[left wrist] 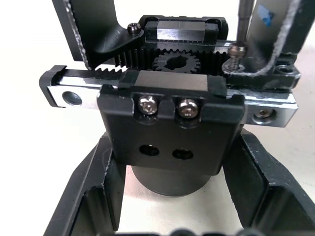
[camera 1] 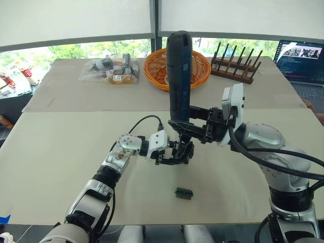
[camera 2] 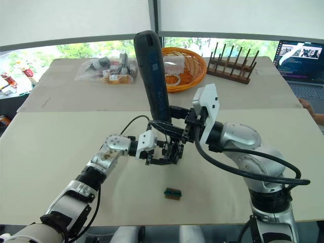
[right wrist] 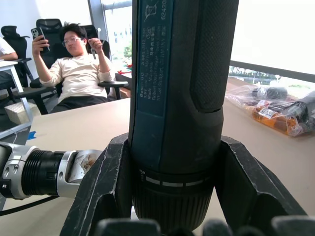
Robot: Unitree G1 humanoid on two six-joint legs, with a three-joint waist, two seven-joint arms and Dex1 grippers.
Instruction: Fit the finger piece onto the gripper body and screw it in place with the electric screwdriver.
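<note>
L eye view: electric screwdriver (camera 1: 179, 76) stands near upright at frame centre, long axis vertical, butt end up, bit end down. R gripper (camera 1: 195, 129) clenched round its lower barrel, reaching in from the right. L gripper (camera 1: 174, 154) comes in from lower left, grasping the gripper body (camera 1: 182, 152), which sits directly under the driver at mid-frame, at or just above the table (camera 1: 61, 152). Small green-and-black block (camera 1: 184, 193) lies on the table below centre, apart from both arms. Orange basket (camera 1: 152, 68), wooden rack (camera 1: 235, 63), plastic bags (camera 1: 109, 68) along the upper part, laptop (camera 1: 301, 58) at upper right; all well apart from the work. Plenty of open tabletop either side.

R eye view: same layout; driver leans slightly toward upper left of frame.

L wrist view: gripper body fills centre, black fingers (left wrist: 93, 196) clamped on either side of its round base. Rack teeth and pinion gear visible on top. Finger piece (left wrist: 88, 29) looks already seated, upper left. Thin bit drops in at upper right onto a screw (left wrist: 235, 55) that stands proud, not yet driven home. Key relation: bit straight above screw, axes roughly in line. Judgement: next is to press down and spin; risk is the bit slipping off the head.

R wrist view: driver barrel held between both black fingers (right wrist: 103, 196). A seated person (right wrist: 74, 69) at upper left, well off.
</note>
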